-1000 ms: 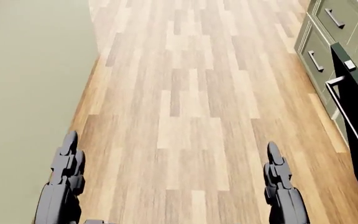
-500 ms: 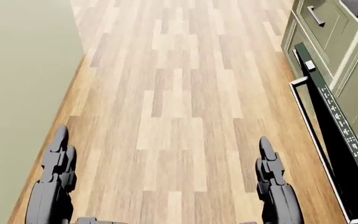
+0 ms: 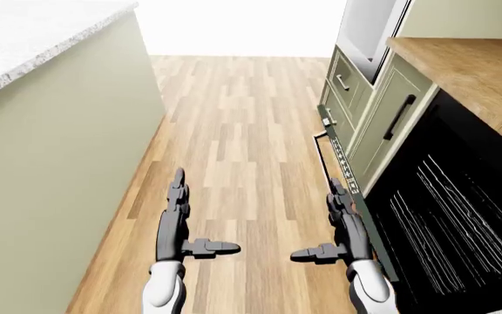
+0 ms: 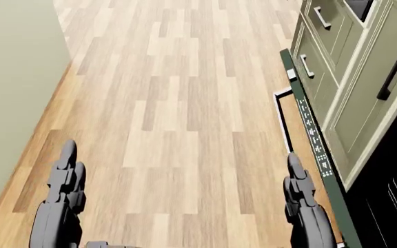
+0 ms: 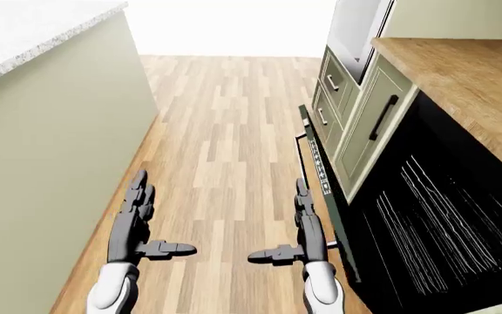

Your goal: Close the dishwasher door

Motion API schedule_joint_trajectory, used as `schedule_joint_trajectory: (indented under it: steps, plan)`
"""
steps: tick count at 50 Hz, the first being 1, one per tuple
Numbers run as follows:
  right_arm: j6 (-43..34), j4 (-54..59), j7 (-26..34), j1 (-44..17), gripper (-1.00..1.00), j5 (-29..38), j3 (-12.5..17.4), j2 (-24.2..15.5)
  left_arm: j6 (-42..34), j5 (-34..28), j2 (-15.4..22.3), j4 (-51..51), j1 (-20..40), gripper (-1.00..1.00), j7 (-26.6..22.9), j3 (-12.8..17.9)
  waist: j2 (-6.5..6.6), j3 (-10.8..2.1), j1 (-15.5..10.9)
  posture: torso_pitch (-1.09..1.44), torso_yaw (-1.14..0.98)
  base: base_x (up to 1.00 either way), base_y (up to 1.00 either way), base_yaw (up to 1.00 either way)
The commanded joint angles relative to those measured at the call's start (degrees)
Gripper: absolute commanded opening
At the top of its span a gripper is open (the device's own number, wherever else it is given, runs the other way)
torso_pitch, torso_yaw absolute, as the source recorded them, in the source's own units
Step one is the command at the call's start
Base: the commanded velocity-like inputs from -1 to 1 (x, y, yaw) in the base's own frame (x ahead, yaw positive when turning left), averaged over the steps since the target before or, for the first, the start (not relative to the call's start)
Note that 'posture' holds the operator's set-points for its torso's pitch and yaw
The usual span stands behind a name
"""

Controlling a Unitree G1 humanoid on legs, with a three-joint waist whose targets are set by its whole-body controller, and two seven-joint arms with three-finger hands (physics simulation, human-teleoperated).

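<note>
A kitchen aisle with a wooden floor (image 3: 233,131) was seen from above the robot's arms, both of which were held out low over the boards. The left hand (image 3: 174,222) was seen with fingers stretched straight and thumb stuck out sideways, fully open and holding nothing. The right hand (image 3: 343,226) was posed the same way, open and empty. The door (image 4: 312,139) of the dishwasher (image 3: 443,222) was found just to the outer side of the right hand, dropped open and seen nearly edge-on as a dark strip with a row of small white control marks, running away from the fingertips and alongside them; whether the hand touched its edge could not be told. Beyond the door, farther out from the right hand, the black tub with pale rack wires was shown under a wooden worktop (image 3: 469,65). Green cabinets (image 3: 382,118) with dark handles were seen past the fingertips on that side. Well apart from the left hand, on its outer side, a plain green island (image 3: 50,163) with a speckled top was seen. As a judgement, nothing had yet been grasped, and the closing was not begun. A risk was judged in the closeness of the door's edge: it could be knocked by the right wrist or by a leg, or the open fingers could slip off its thin rim if it were lifted from too far in.
</note>
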State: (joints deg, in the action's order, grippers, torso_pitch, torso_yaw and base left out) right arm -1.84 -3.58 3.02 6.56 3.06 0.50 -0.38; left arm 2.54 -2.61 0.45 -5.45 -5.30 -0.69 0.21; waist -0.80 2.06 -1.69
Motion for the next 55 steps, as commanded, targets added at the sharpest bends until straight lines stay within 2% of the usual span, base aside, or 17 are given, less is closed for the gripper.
schedule_joint_trajectory:
  steps: [1,2,3,4,5,6,8,12,16,18,19,20,21,32,40,45,55]
  plan:
    - [1.46,-1.96,-0.22,-0.56,1.00,-0.06,0.50,-0.37,1.58,0.04,-0.27,-1.99,0.84,1.00,-0.21,-0.61,-0.44,-0.76,0.29,0.00,0.00,0.00,-0.40,0.00]
    - [1.49,-1.97,-0.23,-0.52,1.00,-0.04,0.48,-0.36,1.61,0.02,-0.28,-2.00,0.82,1.00,-0.20,-0.62,-2.68,-1.46,0.45,0.00,0.00,0.00,-0.40,0.00]
    - [1.45,-2.02,-0.22,-0.52,1.00,-0.04,0.48,-0.37,1.62,0.04,-0.28,-1.95,0.84,1.00,-0.20,-0.61,-5.65,-2.19,1.07,0.00,0.00,0.00,-0.39,0.00]
    - [1.48,-1.92,-0.22,-0.55,1.00,-0.05,0.50,-0.37,1.70,0.01,-0.27,-1.84,0.87,1.00,-0.18,-0.60,-1.77,-1.05,1.29,0.00,0.00,0.00,-0.40,0.00]
    - [1.41,-2.03,-0.20,-0.54,1.00,-0.06,0.47,-0.36,1.55,0.07,-0.27,-2.04,0.85,1.00,-0.22,-0.58,-2.58,-0.98,1.28,0.00,0.00,0.00,-0.39,0.00]
    - [1.30,-2.20,-0.18,-0.51,1.00,-0.03,0.43,-0.36,1.49,0.11,-0.26,-2.16,0.81,1.00,-0.24,-0.56,-2.26,-1.03,1.60,0.00,0.00,0.00,-0.39,0.00]
    - [1.56,-1.90,-0.15,-0.49,1.00,-0.07,0.52,-0.39,1.56,0.07,-0.28,-2.14,0.74,1.00,-0.22,-0.58,-1.09,-1.03,1.34,0.00,0.00,0.00,-0.40,0.00]
    - [1.32,-2.17,-0.15,-0.53,1.00,-0.05,0.52,-0.39,1.49,0.09,-0.28,-2.16,0.79,1.00,-0.22,-0.57,0.97,-0.05,0.98,0.00,0.00,0.00,-0.40,0.00]
    - [0.81,-2.98,-0.16,-0.39,1.00,0.06,0.35,-0.32,1.33,0.18,-0.25,-2.34,0.83,1.00,-0.26,-0.50,2.65,-0.02,0.74,0.00,0.00,0.00,-0.39,0.00]
    - [1.27,-3.24,0.05,-0.32,1.00,-0.16,0.26,-0.28,1.40,0.17,-0.24,-2.18,0.93,1.00,-0.25,-0.47,4.28,-0.25,0.74,0.00,0.00,0.00,-0.28,0.00]
    - [0.87,-3.31,-0.25,-0.35,1.00,0.11,0.23,-0.25,1.33,0.17,-0.24,-2.23,0.94,1.00,-0.25,-0.48,4.53,-0.06,1.04,0.00,0.00,0.00,0.00,0.00]
    - [0.50,-4.09,-0.14,-0.20,1.00,0.05,0.11,-0.22,1.18,0.20,-0.25,-2.54,0.87,1.00,-0.29,-0.49,4.29,-0.98,1.81,0.00,0.00,0.00,0.00,0.00]
    - [-0.09,-5.19,-0.16,0.07,1.00,0.19,-0.08,-0.18,1.19,0.24,-0.23,-2.48,0.92,1.00,-0.28,-0.43,3.27,-0.67,1.70,0.00,0.00,0.00,0.00,0.00]
    - [-2.32,-7.87,-0.55,0.11,1.00,0.68,-0.75,0.02,1.38,0.30,-0.16,-1.98,1.20,1.00,-0.19,-0.13,0.98,-2.55,2.15,0.00,0.00,0.00,0.00,0.00]
    - [-5.48,-9.26,-1.74,-1.78,1.00,1.22,-1.38,0.40,1.32,0.51,-0.06,-1.87,1.44,1.00,-0.22,0.27,0.71,-3.05,1.82,0.00,0.00,0.00,0.00,0.00]
    - [-8.79,-9.51,-3.32,-5.41,1.00,2.91,-3.94,1.21,1.25,0.65,0.00,-1.71,1.61,1.00,-0.27,0.49,0.79,-3.22,1.81,0.00,0.00,0.00,0.00,0.00]
    - [-6.79,0.19,-4.49,-11.08,1.00,3.49,-5.78,2.54,1.16,0.74,-0.05,-1.89,1.43,1.00,-0.31,0.45,0.96,-3.41,1.73,0.00,0.00,0.00,0.00,0.00]
